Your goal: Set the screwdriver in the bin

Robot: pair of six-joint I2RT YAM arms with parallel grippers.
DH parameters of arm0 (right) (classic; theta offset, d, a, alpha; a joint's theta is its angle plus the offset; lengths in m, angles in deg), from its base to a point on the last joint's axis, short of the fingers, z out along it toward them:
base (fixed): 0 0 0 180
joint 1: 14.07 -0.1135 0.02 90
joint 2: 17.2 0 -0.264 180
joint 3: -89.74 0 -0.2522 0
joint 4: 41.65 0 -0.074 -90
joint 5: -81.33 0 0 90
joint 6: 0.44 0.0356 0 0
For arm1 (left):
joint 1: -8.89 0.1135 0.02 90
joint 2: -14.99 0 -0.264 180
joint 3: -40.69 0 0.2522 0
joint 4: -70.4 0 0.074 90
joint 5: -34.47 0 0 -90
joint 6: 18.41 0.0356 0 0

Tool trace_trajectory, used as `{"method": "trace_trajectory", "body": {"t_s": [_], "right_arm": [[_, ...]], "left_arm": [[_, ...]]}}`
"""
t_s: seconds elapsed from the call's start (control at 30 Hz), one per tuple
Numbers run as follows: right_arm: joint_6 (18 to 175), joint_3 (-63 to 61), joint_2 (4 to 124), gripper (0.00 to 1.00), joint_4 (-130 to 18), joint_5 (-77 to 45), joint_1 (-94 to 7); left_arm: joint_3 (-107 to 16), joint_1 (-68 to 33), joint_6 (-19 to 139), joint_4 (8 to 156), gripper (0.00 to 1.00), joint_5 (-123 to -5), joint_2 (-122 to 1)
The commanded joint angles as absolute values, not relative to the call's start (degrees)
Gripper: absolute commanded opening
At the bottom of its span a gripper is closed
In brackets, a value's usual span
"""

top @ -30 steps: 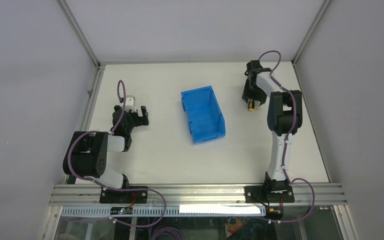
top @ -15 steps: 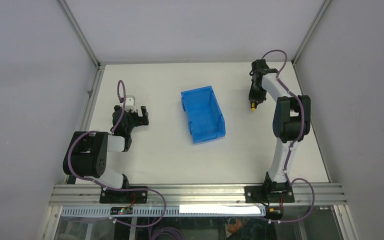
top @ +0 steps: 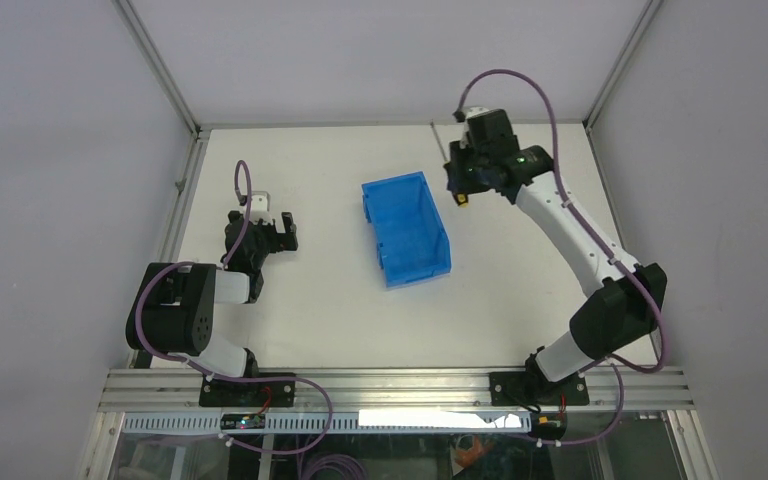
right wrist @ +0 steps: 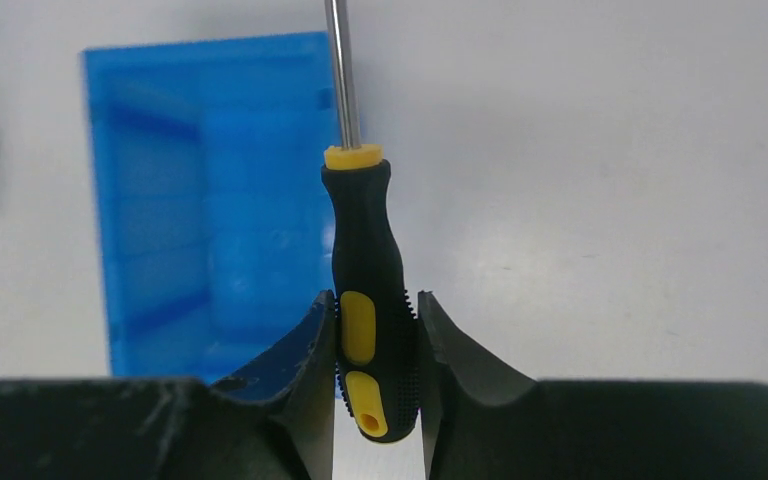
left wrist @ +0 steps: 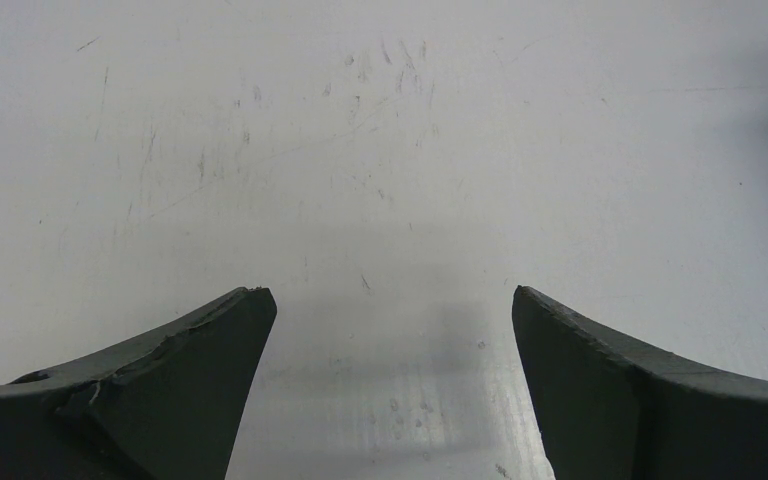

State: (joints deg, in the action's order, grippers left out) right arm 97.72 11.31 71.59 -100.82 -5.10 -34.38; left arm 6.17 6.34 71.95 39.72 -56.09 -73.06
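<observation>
My right gripper (right wrist: 377, 300) is shut on the screwdriver (right wrist: 365, 250), its fingers pressing both sides of the black-and-yellow handle; the thin metal shaft points away, up out of the right wrist view. From above, that gripper (top: 463, 190) hangs in the air just right of the blue bin (top: 405, 228), and a bit of yellow handle (top: 462, 199) shows below it. The bin (right wrist: 200, 190) lies below and left of the held tool, and its floor looks bare. My left gripper (left wrist: 390, 300) (top: 278, 225) is open over bare table, far left of the bin.
An aluminium frame rail (top: 185, 195) runs along the table's left edge close to the left arm. Grey walls close the table in at the back and sides. White tabletop (top: 320, 310) lies between the bin and the arm bases.
The right gripper closed on the screwdriver at the table's far right, lifted it, and carried it left toward the bin. The left arm has not moved.
</observation>
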Motion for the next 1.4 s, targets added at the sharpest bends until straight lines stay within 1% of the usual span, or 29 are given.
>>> {"method": "trace_trajectory", "body": {"t_s": [0.0, 0.17, 0.33, 0.6, 0.8, 1.03, 1.17, 1.23, 1.3, 1.37], "right_arm": [[92.9, 10.6, 68.3, 0.00, -99.7, -7.2, -44.2], [92.0, 6.3, 68.0, 0.00, -97.8, -7.0, -50.7], [90.8, 1.1, 68.9, 0.00, -94.2, -7.9, -53.9], [92.9, -1.7, 73.6, 0.00, -91.2, -5.3, -56.1], [96.0, -1.1, 78.1, 0.00, -90.9, 0.3, -57.0], [97.3, -2.6, 82.3, 0.01, -88.5, 1.1, -57.6], [98.8, -2.4, 84.8, 0.08, -87.8, 2.2, -57.6], [99.3, -2.2, 85.8, 0.13, -87.8, 2.5, -57.8], [99.6, -2.0, 86.3, 0.22, -87.8, 3.0, -58.1], [100.0, -1.8, 86.4, 0.36, -87.9, 3.8, -58.2]], "left_arm": [[5.0, 6.5, 71.0, 38.3, 0.99, -57.2, -71.3], [5.0, 6.5, 70.9, 38.3, 0.99, -57.1, -71.3], [5.0, 6.5, 71.0, 38.3, 0.99, -57.2, -71.3], [5.0, 6.5, 71.0, 38.3, 0.99, -57.2, -71.3], [5.0, 6.5, 71.0, 38.2, 0.99, -57.2, -71.3], [5.0, 6.5, 71.0, 38.2, 0.99, -57.1, -71.3], [5.0, 6.5, 71.0, 38.2, 0.99, -57.1, -71.3], [5.0, 6.5, 71.0, 38.3, 0.99, -57.1, -71.3], [5.0, 6.5, 71.0, 38.2, 0.99, -57.1, -71.3], [5.0, 6.5, 71.0, 38.3, 0.99, -57.1, -71.3]]}}
